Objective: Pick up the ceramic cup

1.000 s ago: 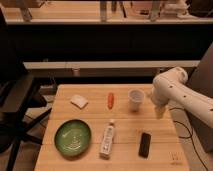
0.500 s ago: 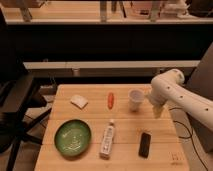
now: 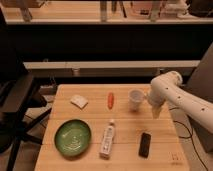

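Note:
The ceramic cup (image 3: 136, 99) is small, white and upright, with a darker inside. It stands on the wooden table (image 3: 90, 117) at the far right. My gripper (image 3: 156, 111) hangs from the white arm (image 3: 172, 92) just to the right of the cup and a little nearer the front. It points down at the table. It holds nothing that I can see, and the cup stands free beside it.
An orange carrot (image 3: 110, 99) lies left of the cup. A white packet (image 3: 79, 101) lies at the far left. A green bowl (image 3: 73, 136), a white labelled bottle (image 3: 106, 140) and a black flat object (image 3: 145, 144) sit along the front. A dark chair (image 3: 15, 110) stands left of the table.
The arm has sunk slightly, bringing the gripper lower beside the cup. The cup and the other objects have not moved.

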You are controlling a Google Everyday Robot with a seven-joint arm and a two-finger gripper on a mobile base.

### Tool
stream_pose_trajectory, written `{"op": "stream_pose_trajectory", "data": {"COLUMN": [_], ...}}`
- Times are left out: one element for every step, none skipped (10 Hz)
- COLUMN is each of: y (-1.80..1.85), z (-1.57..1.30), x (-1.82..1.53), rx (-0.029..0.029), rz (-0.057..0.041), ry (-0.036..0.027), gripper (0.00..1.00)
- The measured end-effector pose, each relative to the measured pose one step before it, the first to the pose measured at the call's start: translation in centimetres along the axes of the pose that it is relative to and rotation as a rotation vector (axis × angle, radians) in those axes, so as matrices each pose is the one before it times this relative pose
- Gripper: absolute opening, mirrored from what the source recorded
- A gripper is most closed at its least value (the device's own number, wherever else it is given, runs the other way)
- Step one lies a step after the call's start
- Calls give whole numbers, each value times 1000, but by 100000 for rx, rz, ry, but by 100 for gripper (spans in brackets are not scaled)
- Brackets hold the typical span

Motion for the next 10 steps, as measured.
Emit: {"op": "stream_pose_trajectory", "data": {"y": [-62,-130,-45,1,-56,111,318,132,153,55], "z": [433,612,490,526,99,113,376,172,188,43], "x": [-35,-108,13,-23,-137,-1,112,85,12,-50], "rx": [-273,-349,-291,-433,-96,-900,-1109,-745,-496,-185], "rz": [-228,-538,-344,-441,-413,-60,83,-65,-379,-308], "ry": [-451,-653,-432,-388,-250,-268,-237,-123,-322,-236], "gripper": [80,80,80,80,80,80,80,80,80,80]}}
